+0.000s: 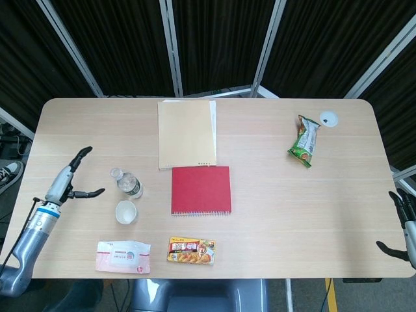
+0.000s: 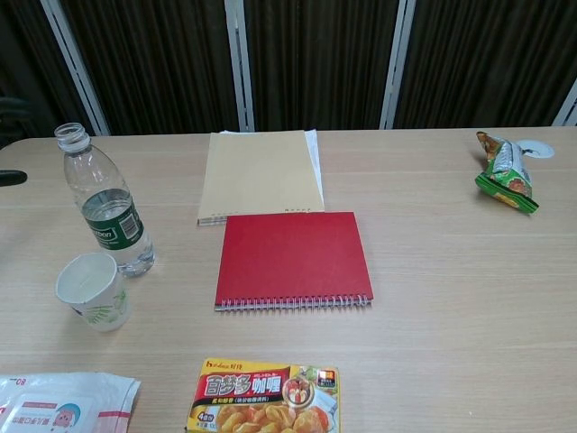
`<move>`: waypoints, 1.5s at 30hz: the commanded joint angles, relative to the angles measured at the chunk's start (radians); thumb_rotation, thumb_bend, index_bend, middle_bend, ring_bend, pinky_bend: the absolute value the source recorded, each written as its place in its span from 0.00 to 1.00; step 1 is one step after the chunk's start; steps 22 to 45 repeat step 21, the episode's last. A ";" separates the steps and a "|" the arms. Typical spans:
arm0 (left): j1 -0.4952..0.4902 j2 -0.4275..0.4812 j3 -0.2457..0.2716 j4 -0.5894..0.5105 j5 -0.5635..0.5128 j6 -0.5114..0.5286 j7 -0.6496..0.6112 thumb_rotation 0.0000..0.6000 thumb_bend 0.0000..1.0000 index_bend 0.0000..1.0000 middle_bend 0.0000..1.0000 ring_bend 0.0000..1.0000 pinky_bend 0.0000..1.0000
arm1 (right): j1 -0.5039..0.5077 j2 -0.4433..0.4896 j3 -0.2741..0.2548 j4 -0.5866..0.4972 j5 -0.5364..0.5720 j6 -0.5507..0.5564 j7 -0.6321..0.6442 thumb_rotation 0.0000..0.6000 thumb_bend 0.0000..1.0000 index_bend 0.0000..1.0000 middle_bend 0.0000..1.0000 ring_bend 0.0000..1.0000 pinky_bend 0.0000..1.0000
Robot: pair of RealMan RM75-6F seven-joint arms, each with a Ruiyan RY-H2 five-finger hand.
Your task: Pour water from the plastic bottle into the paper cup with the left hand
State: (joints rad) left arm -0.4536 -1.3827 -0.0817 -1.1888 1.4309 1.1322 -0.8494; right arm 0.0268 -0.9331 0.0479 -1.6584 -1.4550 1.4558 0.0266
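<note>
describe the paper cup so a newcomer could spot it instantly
Start at the red spiral notebook mid-table and look toward its left. There the clear plastic bottle stands upright; the paper cup sits just in front of it, white, open-topped, with a green leaf print.

Setting — a light wood-grain bench (image 1: 260, 195) with rounded corners, evenly lit. Behind it hang black pleated curtains (image 1: 214, 39), divided by pale metal frame bars (image 1: 170, 45) that stand upright in the chest view and slant in the head view. A yellow floor stripe (image 1: 330, 296) shows at the lower edge.

left hand (image 1: 67, 182) empty, away from bottle (image 1: 129, 184)
</note>
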 commanded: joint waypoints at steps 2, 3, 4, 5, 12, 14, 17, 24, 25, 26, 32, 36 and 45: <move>0.075 0.031 -0.018 0.025 0.037 0.202 0.198 0.87 0.15 0.00 0.00 0.00 0.00 | -0.003 0.007 0.002 -0.004 -0.005 0.008 0.011 1.00 0.00 0.00 0.00 0.00 0.00; 0.088 0.042 -0.020 0.013 0.041 0.235 0.244 0.87 0.15 0.00 0.00 0.00 0.00 | -0.003 0.008 0.002 -0.005 -0.006 0.010 0.014 1.00 0.00 0.00 0.00 0.00 0.00; 0.106 0.062 -0.021 -0.019 0.045 0.275 0.318 0.87 0.15 0.00 0.00 0.00 0.00 | -0.004 0.010 0.002 -0.007 -0.009 0.012 0.019 1.00 0.00 0.00 0.00 0.00 0.00; 0.120 0.084 -0.017 -0.065 0.052 0.302 0.369 0.87 0.15 0.00 0.00 0.00 0.00 | -0.004 0.012 0.002 -0.008 -0.012 0.014 0.022 1.00 0.00 0.00 0.00 0.00 0.00; 0.242 0.248 0.024 -0.434 0.012 0.416 0.818 1.00 0.04 0.00 0.00 0.00 0.00 | -0.007 0.025 0.005 -0.011 -0.028 0.032 0.056 1.00 0.00 0.00 0.00 0.00 0.00; 0.270 0.280 0.037 -0.535 -0.020 0.430 0.954 1.00 0.02 0.00 0.00 0.00 0.00 | -0.009 0.027 0.007 -0.007 -0.031 0.038 0.068 1.00 0.00 0.00 0.00 0.00 0.00; 0.291 0.302 0.052 -0.605 -0.023 0.444 1.022 1.00 0.02 0.00 0.00 0.00 0.00 | -0.012 0.027 0.010 0.000 -0.032 0.047 0.078 1.00 0.00 0.00 0.00 0.00 0.00; 0.308 0.315 0.077 -0.644 -0.015 0.437 1.095 1.00 0.02 0.00 0.00 0.00 0.00 | -0.015 0.026 0.012 0.011 -0.037 0.058 0.088 1.00 0.00 0.00 0.00 0.00 0.00; 0.308 0.315 0.077 -0.644 -0.015 0.437 1.095 1.00 0.02 0.00 0.00 0.00 0.00 | -0.015 0.026 0.012 0.011 -0.037 0.058 0.088 1.00 0.00 0.00 0.00 0.00 0.00; 0.308 0.315 0.077 -0.644 -0.015 0.437 1.095 1.00 0.02 0.00 0.00 0.00 0.00 | -0.015 0.026 0.012 0.011 -0.037 0.058 0.088 1.00 0.00 0.00 0.00 0.00 0.00; 0.308 0.315 0.077 -0.644 -0.015 0.437 1.095 1.00 0.02 0.00 0.00 0.00 0.00 | -0.015 0.026 0.012 0.011 -0.037 0.058 0.088 1.00 0.00 0.00 0.00 0.00 0.00; 0.308 0.315 0.077 -0.644 -0.015 0.437 1.095 1.00 0.02 0.00 0.00 0.00 0.00 | -0.015 0.026 0.012 0.011 -0.037 0.058 0.088 1.00 0.00 0.00 0.00 0.00 0.00; 0.308 0.315 0.077 -0.644 -0.015 0.437 1.095 1.00 0.02 0.00 0.00 0.00 0.00 | -0.015 0.026 0.012 0.011 -0.037 0.058 0.088 1.00 0.00 0.00 0.00 0.00 0.00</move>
